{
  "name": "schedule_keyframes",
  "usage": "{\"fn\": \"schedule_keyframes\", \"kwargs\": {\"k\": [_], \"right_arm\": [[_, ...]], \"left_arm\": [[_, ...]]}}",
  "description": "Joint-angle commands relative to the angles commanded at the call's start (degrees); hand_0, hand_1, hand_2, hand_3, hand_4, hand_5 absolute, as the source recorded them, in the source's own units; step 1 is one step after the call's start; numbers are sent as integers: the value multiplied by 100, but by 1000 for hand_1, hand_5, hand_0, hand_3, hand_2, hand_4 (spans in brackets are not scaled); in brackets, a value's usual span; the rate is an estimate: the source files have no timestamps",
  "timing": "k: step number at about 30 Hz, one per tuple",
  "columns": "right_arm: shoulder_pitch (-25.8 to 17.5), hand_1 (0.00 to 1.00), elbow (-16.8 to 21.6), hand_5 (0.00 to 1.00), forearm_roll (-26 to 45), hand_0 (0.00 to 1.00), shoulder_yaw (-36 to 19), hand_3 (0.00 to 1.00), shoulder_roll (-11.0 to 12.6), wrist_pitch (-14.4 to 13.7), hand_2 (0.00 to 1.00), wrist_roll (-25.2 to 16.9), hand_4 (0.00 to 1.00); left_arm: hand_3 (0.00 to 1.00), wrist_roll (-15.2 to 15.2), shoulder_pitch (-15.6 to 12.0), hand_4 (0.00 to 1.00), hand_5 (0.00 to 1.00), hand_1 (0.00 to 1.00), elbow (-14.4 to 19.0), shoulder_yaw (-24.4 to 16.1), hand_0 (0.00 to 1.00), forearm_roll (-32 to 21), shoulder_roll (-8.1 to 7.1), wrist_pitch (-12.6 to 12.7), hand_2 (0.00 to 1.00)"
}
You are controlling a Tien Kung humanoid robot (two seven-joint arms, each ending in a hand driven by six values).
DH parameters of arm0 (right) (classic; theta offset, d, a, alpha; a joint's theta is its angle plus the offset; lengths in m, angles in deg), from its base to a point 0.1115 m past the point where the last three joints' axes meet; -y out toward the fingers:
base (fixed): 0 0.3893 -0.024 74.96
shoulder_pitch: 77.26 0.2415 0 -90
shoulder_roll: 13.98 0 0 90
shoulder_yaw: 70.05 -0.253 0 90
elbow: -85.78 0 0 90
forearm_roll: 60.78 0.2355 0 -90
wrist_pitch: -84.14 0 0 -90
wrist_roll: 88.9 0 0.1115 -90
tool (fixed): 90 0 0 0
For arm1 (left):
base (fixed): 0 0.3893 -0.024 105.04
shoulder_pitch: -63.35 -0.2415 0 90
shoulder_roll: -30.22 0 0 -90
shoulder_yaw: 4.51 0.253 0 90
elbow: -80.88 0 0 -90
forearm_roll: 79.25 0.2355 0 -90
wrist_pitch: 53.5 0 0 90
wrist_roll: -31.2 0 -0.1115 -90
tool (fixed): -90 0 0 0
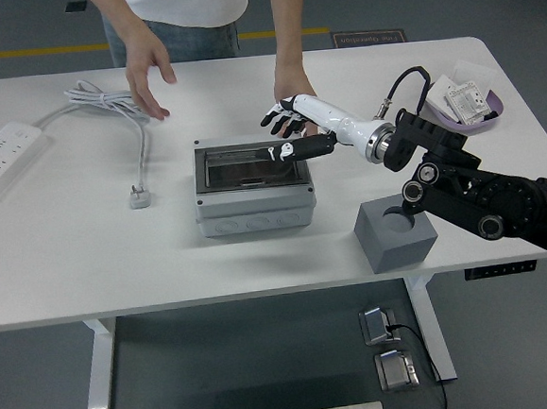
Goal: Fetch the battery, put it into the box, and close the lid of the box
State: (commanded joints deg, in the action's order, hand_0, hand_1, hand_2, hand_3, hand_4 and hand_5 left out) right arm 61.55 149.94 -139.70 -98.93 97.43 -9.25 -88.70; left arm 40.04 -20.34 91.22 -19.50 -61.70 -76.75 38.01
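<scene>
The grey plastic box with its smoky transparent lid (253, 182) sits mid-bench with the lid lying flat, seemingly shut, and the battery is presumably beneath it, though I cannot make it out through the tinted cover. The robot's white-and-black right hand (291, 127) hovers at the box's far right corner, fingers loosely spread and holding nothing, while a person's hand (295, 87) waits just behind it. No writing is legible anywhere.
</scene>
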Motion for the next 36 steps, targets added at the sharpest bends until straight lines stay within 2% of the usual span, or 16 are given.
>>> {"fn": "schedule_keyframes", "kwargs": {"k": [5, 9, 13, 16, 19, 23, 24, 26, 29, 30, 35, 36], "right_arm": [[-669, 535, 698, 627, -752, 646, -908, 685, 367, 359, 638, 421, 935], [-1262, 535, 1279, 627, -1287, 646, -1695, 685, 527, 430, 638, 496, 935], [-2054, 507, 1905, 657, -1608, 635, -2622, 675, 552, 159, 626, 133, 947], [-2666, 507, 2233, 657, -1282, 635, -3276, 675, 431, -174, 626, -265, 947], [-3288, 508, 2289, 679, -843, 627, -3930, 672, 235, -408, 617, -697, 955], [-3993, 508, 2206, 679, -195, 627, -4593, 672, 53, -581, 617, -1248, 955], [-4174, 514, 2167, 723, 18, 626, -4744, 666, 21, -609, 607, -1413, 959], [-4462, 514, 2070, 723, 433, 626, -4945, 666, -38, -636, 607, -1706, 959], [-4856, 514, 1914, 723, 1102, 626, -4981, 666, -149, -638, 607, -2164, 959], [-4947, 515, 1861, 793, 1371, 620, -4935, 657, -193, -633, 607, -2329, 977], [-4971, 515, 1674, 793, 2169, 620, -4686, 657, -323, -697, 607, -2797, 977], [-4964, 513, 1651, 941, 2284, 603, -4658, 658, -343, -715, 601, -2824, 994]], "left_arm": [[591, 7, -71, 641, 146, 702, -2, -88, 627, 18, 17, 8, 635], [591, 20, -126, 641, 146, 702, -2, -199, 627, 84, 38, 12, 635], [591, -8, -169, 641, 147, 701, -2, -167, 626, -2, 66, 18, 635], [591, -23, -197, 641, 147, 701, -2, -158, 626, -45, 84, 21, 635], [591, -28, -225, 640, 144, 701, -2, -175, 627, -56, 92, 25, 635], [591, -32, -253, 640, 144, 701, -2, -212, 627, -43, 88, 28, 635], [590, -29, -258, 640, 143, 701, -2, -238, 627, -20, 86, 28, 635], [590, -32, -264, 640, 143, 701, -2, -249, 627, -17, 80, 29, 635], [590, -31, -268, 640, 143, 701, -2, -259, 627, -11, 70, 30, 635], [590, -33, -267, 640, 145, 701, -2, -248, 627, -21, 67, 30, 635], [590, -45, -248, 640, 145, 701, -2, -218, 627, -61, 62, 31, 635], [591, -49, -242, 640, 144, 701, -2, -208, 627, -74, 62, 31, 635]]}}
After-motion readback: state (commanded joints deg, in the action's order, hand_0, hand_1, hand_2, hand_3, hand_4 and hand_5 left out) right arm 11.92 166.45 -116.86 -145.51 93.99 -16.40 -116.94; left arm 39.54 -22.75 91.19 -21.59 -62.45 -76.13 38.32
